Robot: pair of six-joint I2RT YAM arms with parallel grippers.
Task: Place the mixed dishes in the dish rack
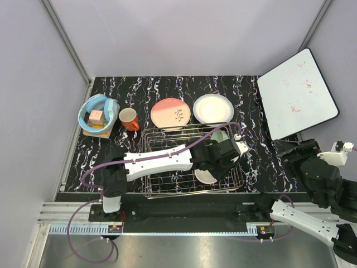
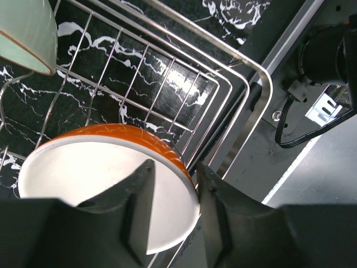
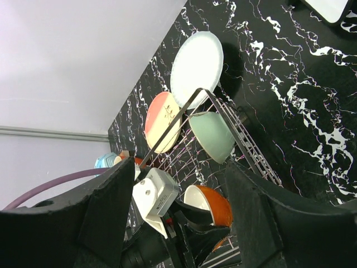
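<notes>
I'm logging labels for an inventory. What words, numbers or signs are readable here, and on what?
No text reads clearly.
Red scribbles on the white rectangular board: too faint to read.
Dark mark on the salmon-pink round plate: too small to tell if it is writing.

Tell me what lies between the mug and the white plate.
The pink plate lies between the mug and the white plate; the top view shows it.

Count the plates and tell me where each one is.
2. The salmon-pink plate and the white plate lie side by side on the table behind the dish rack; the left arm hides part of it.
</notes>
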